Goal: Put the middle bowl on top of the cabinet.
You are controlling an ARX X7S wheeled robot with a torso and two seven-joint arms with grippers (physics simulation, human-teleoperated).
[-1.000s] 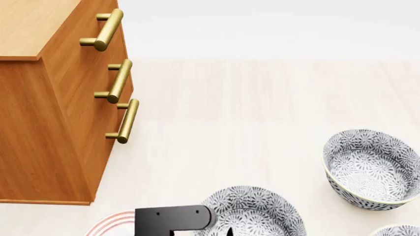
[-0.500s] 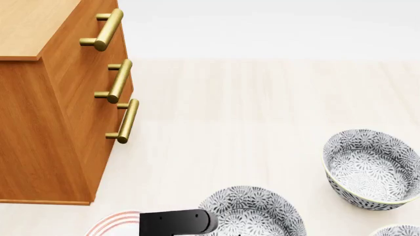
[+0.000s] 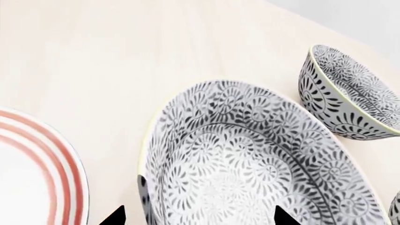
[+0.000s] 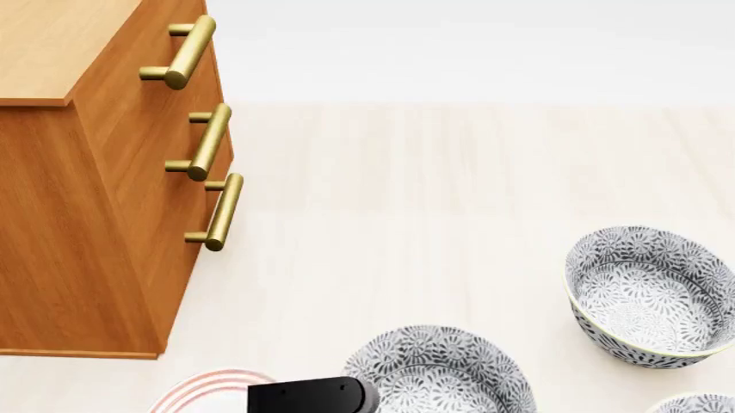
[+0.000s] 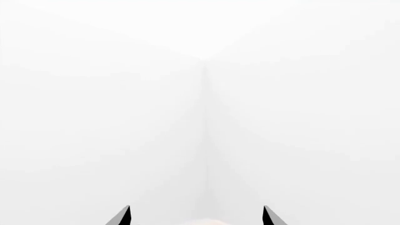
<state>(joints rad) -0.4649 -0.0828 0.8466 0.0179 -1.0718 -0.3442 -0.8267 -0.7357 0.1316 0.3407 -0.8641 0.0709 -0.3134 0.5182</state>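
The left gripper [image 3: 196, 220] has its fingers spread wide, one black tip outside the near wall of the middle bowl [image 3: 250, 164] and the other over its inside, so they straddle the rim; I cannot tell whether either tip touches it. The right gripper [image 5: 196, 218] also shows two tips set well apart, facing only blank white, holding nothing. The middle bowl sits upright on the pale wooden floor [image 4: 402, 215], empty, its dense dark-grey floral pattern covering inside and out under a cream rim. A red-striped plate [image 3: 31, 173] lies just beside it, a matching bowl [image 4: 649, 297] stands apart, also empty, and the cabinet [image 4: 92, 215] stands well away.
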